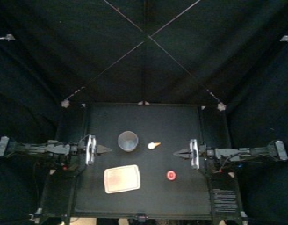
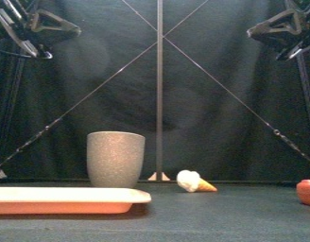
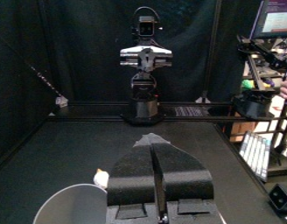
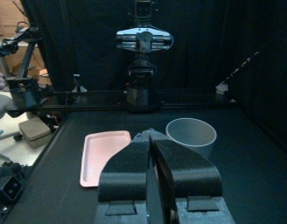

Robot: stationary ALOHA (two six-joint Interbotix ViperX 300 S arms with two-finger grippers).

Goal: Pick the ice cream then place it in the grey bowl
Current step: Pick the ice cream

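Currently: toy ice cream (image 2: 193, 181), lying on its side on the worktop (image 2: 246, 217) near the upright grey speckled cup (image 2: 116, 158), probably light, rigid and apt to roll, best pinched across the cone; left tool (image 3: 156, 144) and right tool (image 4: 153, 138) both closed and empty.

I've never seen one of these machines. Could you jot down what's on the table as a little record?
grey cup: upright, mid-table
ice cream: lying on its side right of the cup, apart from it
pink tray: in front of the cup, nothing on it
red toy: right of the tray
left tool: shut, empty, raised at the left
right tool: shut, empty, raised at the right
progress: ice cream not yet picked up
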